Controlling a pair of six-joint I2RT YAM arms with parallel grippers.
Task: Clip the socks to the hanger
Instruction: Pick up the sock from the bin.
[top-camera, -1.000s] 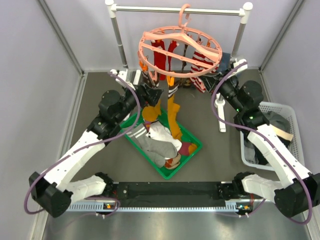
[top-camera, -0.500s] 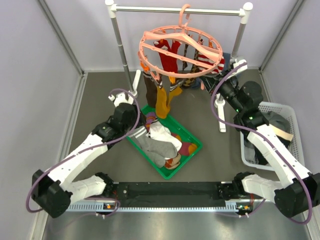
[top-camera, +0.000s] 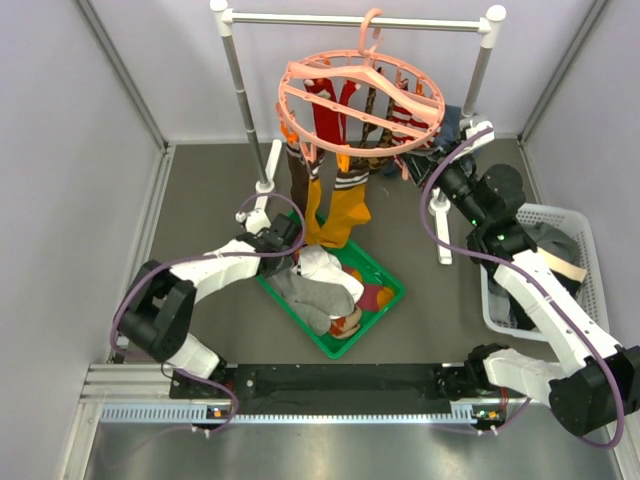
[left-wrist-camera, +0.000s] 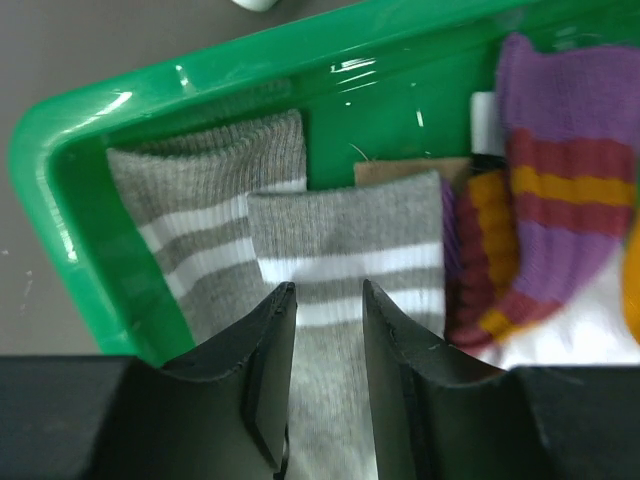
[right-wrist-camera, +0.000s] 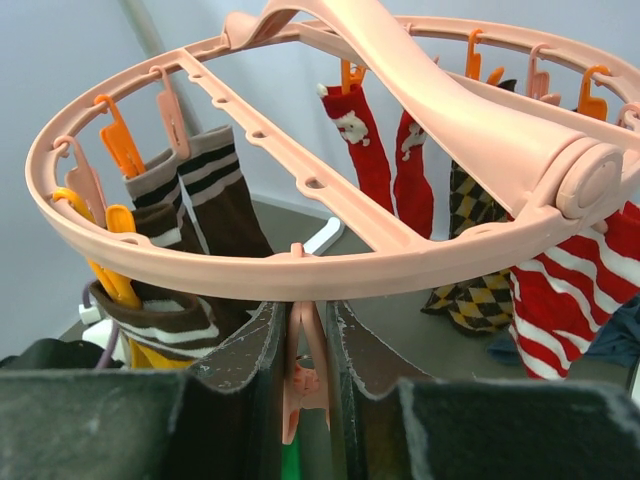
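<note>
The salmon-pink hanger (top-camera: 360, 100) (right-wrist-camera: 300, 262) hangs from the rail with brown striped socks (right-wrist-camera: 215, 200), red socks (right-wrist-camera: 365, 150), red-and-white socks (right-wrist-camera: 560, 300) and mustard socks (top-camera: 340, 215) clipped to it. My right gripper (right-wrist-camera: 305, 305) (top-camera: 437, 163) is shut on a pink clip (right-wrist-camera: 303, 385) under the ring's near rim. My left gripper (left-wrist-camera: 328, 290) (top-camera: 290, 252) is low over the green tray (left-wrist-camera: 60, 190) (top-camera: 388, 297). Its jaws stand a narrow gap apart over a grey sock with white stripes (left-wrist-camera: 345, 230) (top-camera: 300, 290). Whether the pads touch the fabric does not show.
A second grey striped sock (left-wrist-camera: 215, 210), a purple striped sock (left-wrist-camera: 560, 150) and a white sock (top-camera: 325, 265) also lie in the tray. The silver rail (top-camera: 355, 18) stands on white-footed posts (top-camera: 441, 235). A white basket (top-camera: 575, 222) with garments sits at the right.
My left arm has come down from the hanger to the tray, and its jaws have narrowed. The mustard sock now hangs free from the ring. The right arm has not moved.
</note>
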